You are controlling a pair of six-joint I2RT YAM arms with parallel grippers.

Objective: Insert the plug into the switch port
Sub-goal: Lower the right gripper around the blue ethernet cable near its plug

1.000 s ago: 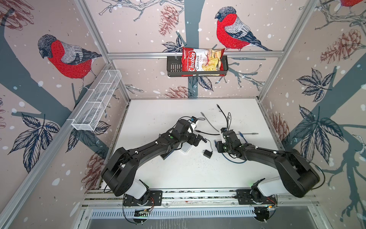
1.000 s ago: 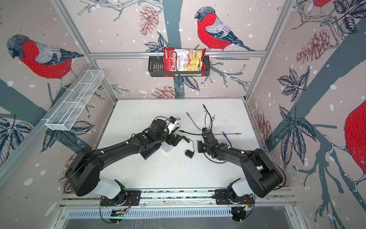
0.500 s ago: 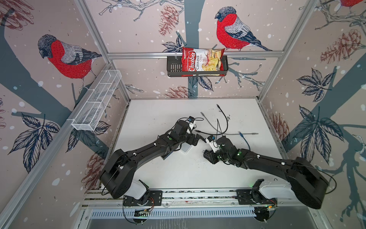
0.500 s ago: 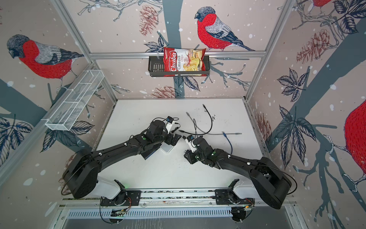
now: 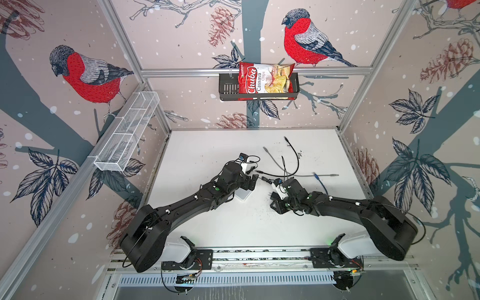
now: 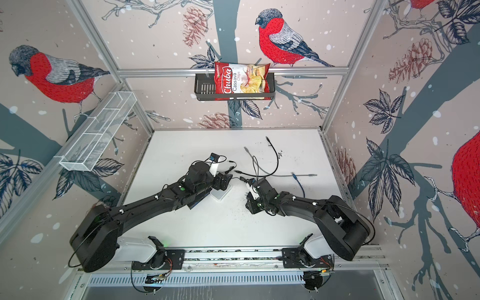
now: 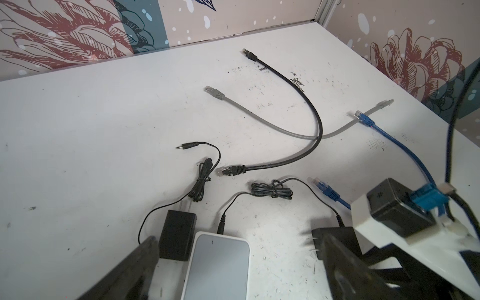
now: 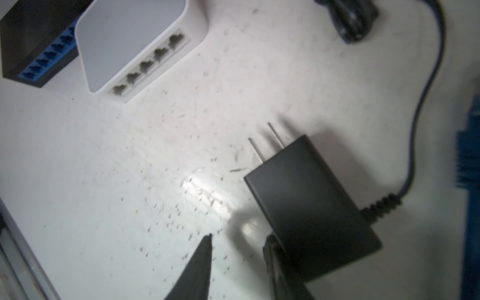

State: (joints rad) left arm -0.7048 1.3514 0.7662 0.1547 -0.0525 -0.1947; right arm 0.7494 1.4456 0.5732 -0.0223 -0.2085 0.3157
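Observation:
A white switch [image 7: 218,267] with a row of ports [image 8: 150,63] lies on the table. My left gripper [image 7: 236,237] stands wide open well above it, neither finger touching. A thin lead's plug [image 7: 220,226] sits at the switch's back edge. That lead runs to a black power adapter [image 8: 309,205]. My right gripper [image 8: 239,237] is open and low over the table, with one fingertip [image 8: 270,246] against the adapter and nothing between the jaws. A second adapter [image 7: 178,233] has its barrel plug [image 7: 187,146] lying loose. In both top views the grippers [image 5: 250,181] [image 5: 274,201] face each other mid-table.
A black switch [image 8: 39,52] with blue ports lies beside the white one. Black [image 7: 311,122], grey [image 7: 259,119] and blue [image 7: 400,145] network cables lie loose behind. A chips bag [image 5: 265,81] sits in a wall basket, and a wire shelf [image 5: 127,132] hangs on the left wall.
My right arm has swung left and toward the front, bringing its gripper beside the black adapter. The left arm has stayed over the white switch.

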